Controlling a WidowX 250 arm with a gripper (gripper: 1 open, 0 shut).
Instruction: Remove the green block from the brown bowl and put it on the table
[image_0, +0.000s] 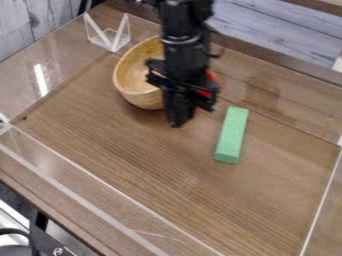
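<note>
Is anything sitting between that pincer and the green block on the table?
Nothing visible. The green block lies flat on the table, apart from the shut pincer, with only bare tabletop between them.

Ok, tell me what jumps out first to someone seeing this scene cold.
The bright green block grabs the eye, lying flat on the brown wood-grain table, right of centre, clear of everything. Next is the black robot arm coming down mid-frame, its gripper shut, empty and pointing down just left of the block. Behind it sits the tan wooden bowl, partly hidden by the arm.
</note>
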